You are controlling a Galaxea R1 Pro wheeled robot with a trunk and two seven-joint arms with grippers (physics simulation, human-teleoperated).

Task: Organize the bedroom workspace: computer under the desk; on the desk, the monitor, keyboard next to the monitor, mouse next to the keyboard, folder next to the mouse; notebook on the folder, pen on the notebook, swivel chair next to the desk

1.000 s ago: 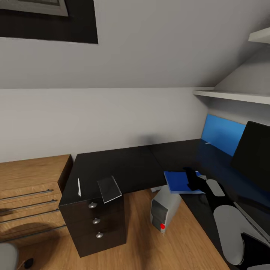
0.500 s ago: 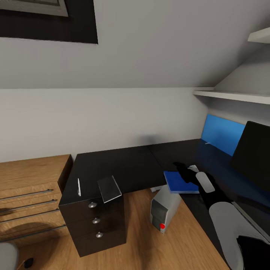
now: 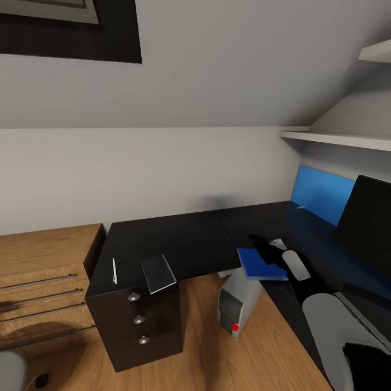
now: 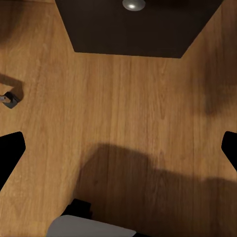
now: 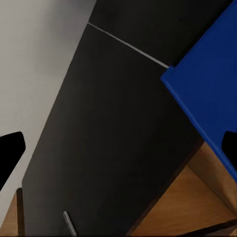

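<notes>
We see the glossy black L-shaped table point(image 3: 179, 239) run along the pale sloped wall, its top smooth enough to mirror the bright blue panel behind the monitor point(image 3: 366, 225). The monitor, a flat black slab, stands at the far right of the table.

The flat bright-blue folder point(image 3: 259, 264) lies on the table at the inner corner of the L, one corner jutting past the edge above the computer point(image 3: 237, 305). That computer is a small silver-grey tower with a dark front panel and a red button, standing upright on the light wood floor point(image 3: 217, 347) and partly tucked under the table edge.

Our right hand point(image 3: 259, 244) hovers over the far part of the folder, its black fingertips spread well apart with nothing between them; in the right wrist view the two dark tips sit at opposite edges, with the folder's crisp blue corner and the black tabletop between.

Our left hand point(image 4: 118, 148) is likewise spread wide and holds nothing, facing the grained floorboards.

At the left end of the table, above the black drawer unit with round silver knobs point(image 3: 139, 319), the thin black notebook point(image 3: 158, 273) overhangs the front edge, and the slim pen point(image 3: 114, 270) lies just beside it, apart from it.
</notes>
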